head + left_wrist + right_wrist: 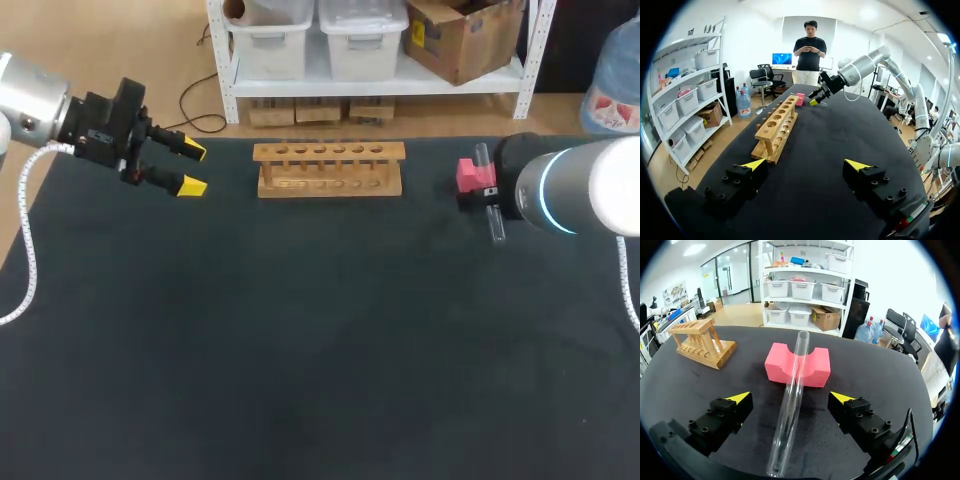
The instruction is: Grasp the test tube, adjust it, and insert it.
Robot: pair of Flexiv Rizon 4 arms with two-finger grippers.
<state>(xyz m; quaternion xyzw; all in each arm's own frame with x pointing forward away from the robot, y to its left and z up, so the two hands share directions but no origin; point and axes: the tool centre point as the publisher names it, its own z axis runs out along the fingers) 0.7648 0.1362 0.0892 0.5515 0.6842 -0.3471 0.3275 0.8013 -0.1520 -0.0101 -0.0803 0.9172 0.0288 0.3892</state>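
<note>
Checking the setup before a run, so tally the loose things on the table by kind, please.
Test tube: 1
Pink foam block: 1
Wooden rack: 1
Total: 3

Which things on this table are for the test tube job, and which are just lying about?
For the job: clear glass test tube, wooden rack with holes, pink foam block under the tube, right tool open astride the tube.
Just there: black table cover, left tool open.
</note>
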